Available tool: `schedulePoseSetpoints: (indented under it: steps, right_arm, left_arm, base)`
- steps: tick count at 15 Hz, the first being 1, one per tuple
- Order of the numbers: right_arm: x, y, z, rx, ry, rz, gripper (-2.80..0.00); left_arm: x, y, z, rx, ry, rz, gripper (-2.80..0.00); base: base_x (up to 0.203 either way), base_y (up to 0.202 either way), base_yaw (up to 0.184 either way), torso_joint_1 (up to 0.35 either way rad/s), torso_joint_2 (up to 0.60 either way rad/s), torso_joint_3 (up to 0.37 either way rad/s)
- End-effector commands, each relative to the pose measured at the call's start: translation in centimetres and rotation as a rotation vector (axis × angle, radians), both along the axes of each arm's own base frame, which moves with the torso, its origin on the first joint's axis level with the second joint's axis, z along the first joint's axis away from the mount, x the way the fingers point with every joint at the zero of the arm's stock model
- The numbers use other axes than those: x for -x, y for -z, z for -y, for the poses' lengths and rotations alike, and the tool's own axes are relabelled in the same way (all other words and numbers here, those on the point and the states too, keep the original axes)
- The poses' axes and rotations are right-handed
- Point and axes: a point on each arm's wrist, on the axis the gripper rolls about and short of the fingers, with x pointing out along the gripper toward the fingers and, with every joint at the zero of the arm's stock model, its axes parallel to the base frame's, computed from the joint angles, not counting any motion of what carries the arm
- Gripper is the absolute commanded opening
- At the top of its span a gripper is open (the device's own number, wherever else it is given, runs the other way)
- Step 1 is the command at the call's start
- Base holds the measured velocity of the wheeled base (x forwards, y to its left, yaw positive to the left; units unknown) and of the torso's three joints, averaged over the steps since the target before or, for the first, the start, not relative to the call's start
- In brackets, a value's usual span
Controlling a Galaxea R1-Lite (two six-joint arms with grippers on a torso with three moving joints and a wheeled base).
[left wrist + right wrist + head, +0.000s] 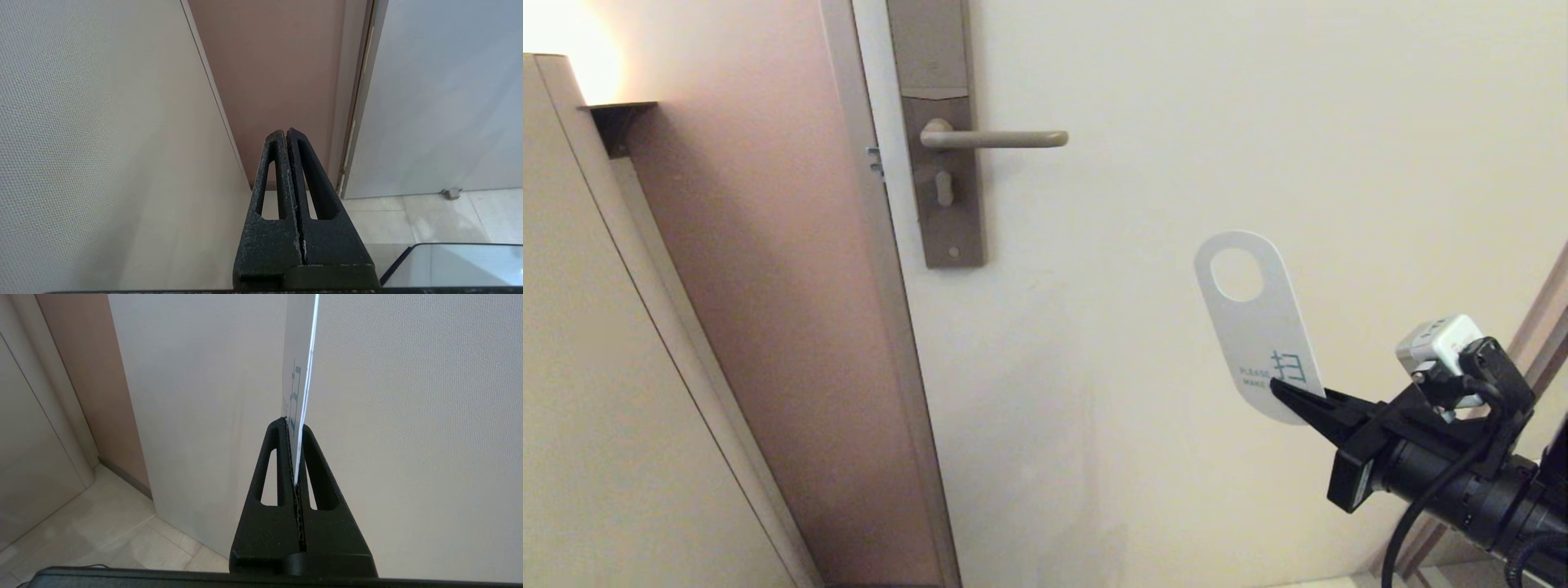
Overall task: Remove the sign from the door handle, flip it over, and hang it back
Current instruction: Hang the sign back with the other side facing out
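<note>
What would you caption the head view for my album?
Right claw holds the white sign by its lower end, off the bare door handle.

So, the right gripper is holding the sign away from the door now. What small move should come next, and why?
Probably carry the sign up and toward the robot's left, bringing its oval hole level with the free tip of the door handle. The right gripper pinches only the sign's lower end, hole uppermost, and the handle is bare. The white side faces the head camera. The left gripper is shut, out of the head view.
</note>
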Motion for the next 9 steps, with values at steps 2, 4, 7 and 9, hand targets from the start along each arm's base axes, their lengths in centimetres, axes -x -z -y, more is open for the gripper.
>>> schedulePoseSetpoints:
  steps: [2,4,7,9]
  right_arm:
    - [-0.01,0.00,0.01,-0.001,0.001,0.003,-2.80]
    - [0.03,-0.04,0.00,-0.002,-0.001,0.005,-2.80]
    - [0.02,0.04,0.03,0.000,0.002,0.002,-2.80]
    - [-0.04,-0.08,0.00,-0.004,0.003,0.005,-2.80]
  left_arm:
    - [-0.01,0.00,0.00,0.004,-0.001,0.000,-2.80]
    - [-0.01,0.00,0.00,0.026,-0.008,0.002,-2.80]
    - [-0.01,0.00,-0.01,0.044,-0.015,0.004,-2.80]
    - [-0.01,0.00,-0.01,0.044,-0.015,0.004,-2.80]
  base:
    - [0.000,0.000,0.000,0.000,0.00,0.000]
    - [0.000,0.000,0.000,0.000,0.00,0.000]
    - [0.000,0.000,0.000,0.000,0.00,0.000]
    - [0.000,0.000,0.000,0.000,0.00,0.000]
